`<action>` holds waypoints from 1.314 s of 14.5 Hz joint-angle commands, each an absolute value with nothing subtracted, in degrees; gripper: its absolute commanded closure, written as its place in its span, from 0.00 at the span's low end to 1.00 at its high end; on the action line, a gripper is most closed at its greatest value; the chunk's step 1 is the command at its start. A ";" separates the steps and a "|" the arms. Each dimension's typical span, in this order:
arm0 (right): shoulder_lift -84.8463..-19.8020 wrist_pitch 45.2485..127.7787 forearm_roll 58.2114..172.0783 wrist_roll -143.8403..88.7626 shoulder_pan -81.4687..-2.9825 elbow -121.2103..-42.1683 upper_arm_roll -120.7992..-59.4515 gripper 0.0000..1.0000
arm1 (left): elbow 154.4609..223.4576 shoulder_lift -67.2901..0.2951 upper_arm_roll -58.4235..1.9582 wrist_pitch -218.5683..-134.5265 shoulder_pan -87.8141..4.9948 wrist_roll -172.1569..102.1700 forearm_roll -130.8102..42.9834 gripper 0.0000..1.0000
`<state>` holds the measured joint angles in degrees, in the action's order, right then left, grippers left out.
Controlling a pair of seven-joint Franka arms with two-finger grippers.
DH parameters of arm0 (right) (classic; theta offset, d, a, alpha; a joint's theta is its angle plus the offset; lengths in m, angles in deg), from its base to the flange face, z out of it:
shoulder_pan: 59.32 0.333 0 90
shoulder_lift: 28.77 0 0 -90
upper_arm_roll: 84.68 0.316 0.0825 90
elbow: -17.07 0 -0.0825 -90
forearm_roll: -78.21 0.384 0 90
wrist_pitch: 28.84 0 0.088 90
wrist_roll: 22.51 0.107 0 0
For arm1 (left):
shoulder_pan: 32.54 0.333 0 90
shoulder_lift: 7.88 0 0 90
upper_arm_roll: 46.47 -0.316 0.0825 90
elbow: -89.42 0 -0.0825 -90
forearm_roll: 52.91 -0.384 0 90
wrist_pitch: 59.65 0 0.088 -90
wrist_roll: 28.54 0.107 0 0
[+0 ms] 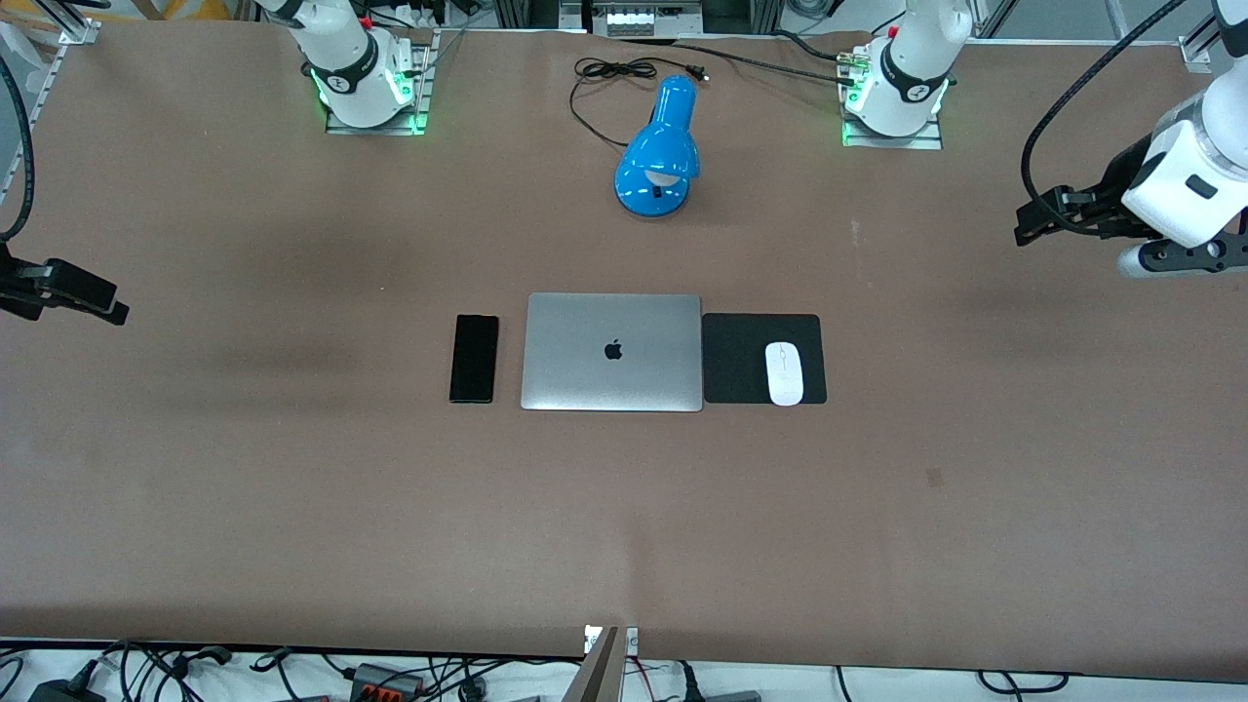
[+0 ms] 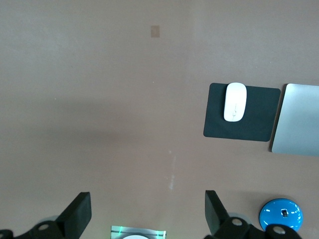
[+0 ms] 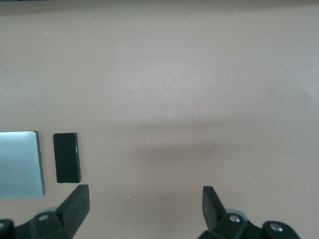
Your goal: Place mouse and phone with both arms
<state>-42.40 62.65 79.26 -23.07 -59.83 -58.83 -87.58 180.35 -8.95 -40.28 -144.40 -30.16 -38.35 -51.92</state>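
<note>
The white mouse (image 1: 784,372) lies on a black mouse pad (image 1: 741,358) beside a closed silver laptop (image 1: 612,352), toward the left arm's end. The black phone (image 1: 474,358) lies flat on the table beside the laptop, toward the right arm's end. My left gripper (image 1: 1026,224) hangs open and empty over bare table at the left arm's end. Its wrist view shows the open gripper (image 2: 148,211), with the mouse (image 2: 235,101) well away. My right gripper (image 1: 115,308) is open and empty over bare table at the right arm's end. Its wrist view shows the open gripper (image 3: 145,206), apart from the phone (image 3: 67,157).
A blue desk lamp (image 1: 659,146) with a black cord (image 1: 604,73) stands between the two arm bases, farther from the front camera than the laptop. The lamp (image 2: 280,214) and laptop (image 2: 299,119) show in the left wrist view; the laptop (image 3: 19,163) shows in the right wrist view.
</note>
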 commanded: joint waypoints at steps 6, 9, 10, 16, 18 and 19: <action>-28.86 71.80 77.42 -25.93 -59.76 -80.14 -87.14 0.00 | 178.46 -9.11 -39.88 -143.41 -29.63 -38.65 -50.97 0.00; -28.68 70.30 77.68 -25.15 -59.76 -79.00 -87.05 0.00 | 178.46 -9.11 -39.88 -143.50 -29.63 -38.65 -50.88 0.00; -28.60 69.78 77.68 -25.32 -59.68 -78.91 -87.05 0.00 | 178.37 -9.11 -39.88 -143.50 -29.63 -38.56 -50.97 0.00; -28.25 68.19 77.68 -25.85 -59.50 -78.91 -86.96 0.00 | 178.37 -9.19 -39.97 -144.20 -29.63 -38.21 -51.15 0.00; -28.07 68.19 77.68 -25.85 -59.50 -78.91 -86.87 0.00 | 178.54 -9.19 -39.97 -144.20 -29.55 -38.21 -51.06 0.00; -27.98 68.10 77.86 -25.93 -59.41 -78.99 -86.96 0.00 | 178.46 -9.19 -39.97 -144.29 -29.63 -38.12 -51.58 0.00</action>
<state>-29.53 68.62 77.89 -25.06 -59.42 -78.01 -87.17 179.55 -8.94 -40.29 -144.50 -30.14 -38.40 -51.85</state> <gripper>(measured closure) 0.000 0.000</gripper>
